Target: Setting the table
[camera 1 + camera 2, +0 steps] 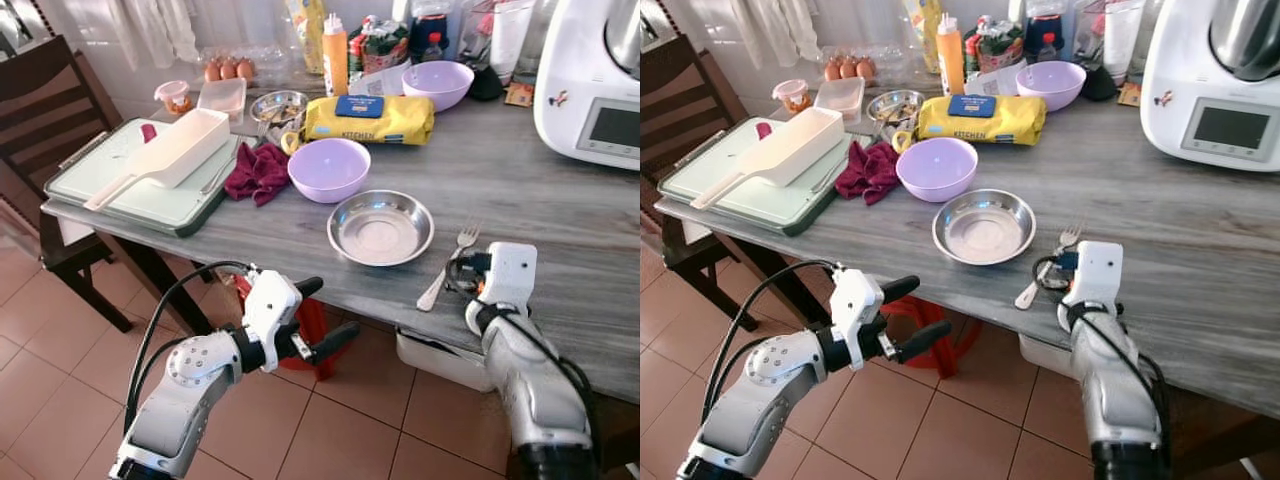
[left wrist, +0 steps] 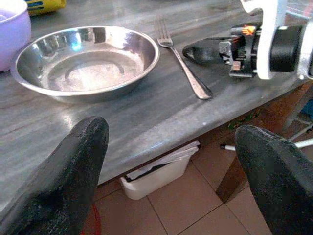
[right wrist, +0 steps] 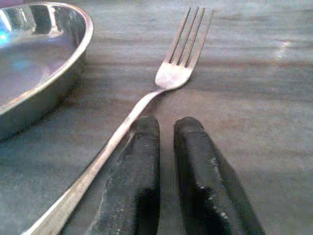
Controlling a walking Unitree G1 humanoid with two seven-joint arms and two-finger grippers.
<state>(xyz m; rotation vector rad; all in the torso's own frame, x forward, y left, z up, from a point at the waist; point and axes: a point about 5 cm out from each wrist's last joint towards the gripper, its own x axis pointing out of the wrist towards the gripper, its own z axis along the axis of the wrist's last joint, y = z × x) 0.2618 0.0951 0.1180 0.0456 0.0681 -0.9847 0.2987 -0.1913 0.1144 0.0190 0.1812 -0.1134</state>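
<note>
A round steel plate [image 1: 380,227] lies on the grey table [image 1: 560,240] near its front edge. Just right of it a silver fork [image 1: 447,268] rests with its tines pointing away from me. My right gripper [image 3: 166,125] sits low on the tabletop beside the fork's handle, fingers shut with nothing between them; the handle runs along the outside of one finger [image 3: 142,166]. My left gripper [image 1: 335,312] hangs open in front of the table edge, facing the plate [image 2: 85,61] and empty.
Behind the plate stand a purple bowl [image 1: 328,168], a red cloth [image 1: 258,172], a green tray [image 1: 140,195] carrying a white scoop, and a yellow pack [image 1: 368,118]. A white appliance [image 1: 595,80] fills the back right. A dark chair [image 1: 40,100] stands left; a white bin [image 1: 440,360] sits under the table.
</note>
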